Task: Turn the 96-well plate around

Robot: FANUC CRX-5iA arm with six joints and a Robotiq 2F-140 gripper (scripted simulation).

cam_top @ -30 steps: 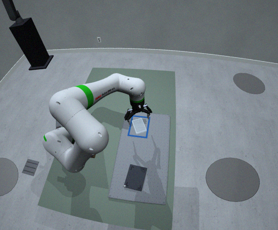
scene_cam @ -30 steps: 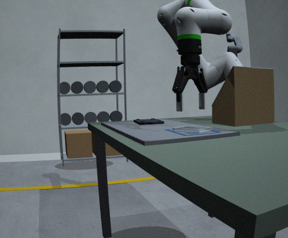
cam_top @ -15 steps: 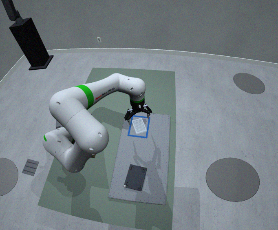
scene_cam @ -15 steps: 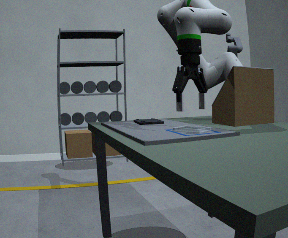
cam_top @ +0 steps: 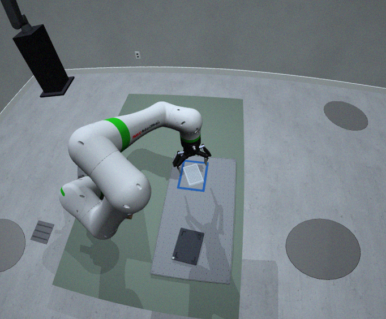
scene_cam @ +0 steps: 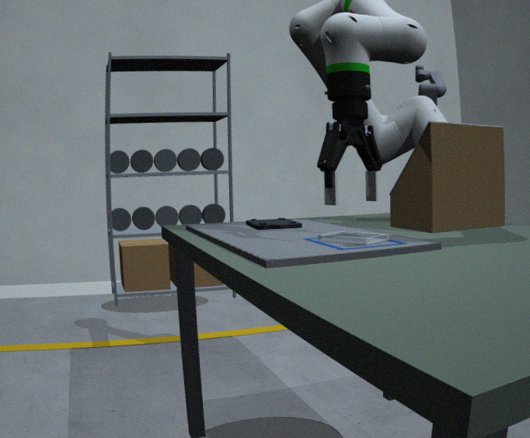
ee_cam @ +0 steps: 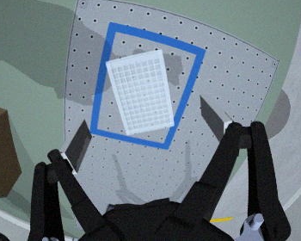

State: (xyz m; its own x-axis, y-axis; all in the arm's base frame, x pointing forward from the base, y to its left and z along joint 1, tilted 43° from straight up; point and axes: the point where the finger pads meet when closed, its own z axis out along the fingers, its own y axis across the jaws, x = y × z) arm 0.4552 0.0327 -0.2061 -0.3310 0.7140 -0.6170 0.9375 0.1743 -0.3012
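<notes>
The clear 96-well plate [cam_top: 193, 175] lies flat inside the blue taped outline B1 on the grey deck, skewed a little against the tape. It also shows in the wrist view [ee_cam: 140, 91] and in the side view [scene_cam: 353, 236]. The dark plate nest N1 [cam_top: 188, 246] stands empty at the deck's near end, and shows in the side view [scene_cam: 273, 223]. My gripper [scene_cam: 350, 196] is open and empty, hanging well above the plate, a little toward the far edge of B1 [cam_top: 192, 160]. I cannot make out the plate's cut corner.
A brown box [scene_cam: 450, 177] stands on the green table behind the deck. A shelf rack [scene_cam: 167, 165] with round discs stands off the table at the back. A black pedestal carrying a grey robot arm is on the floor at far left.
</notes>
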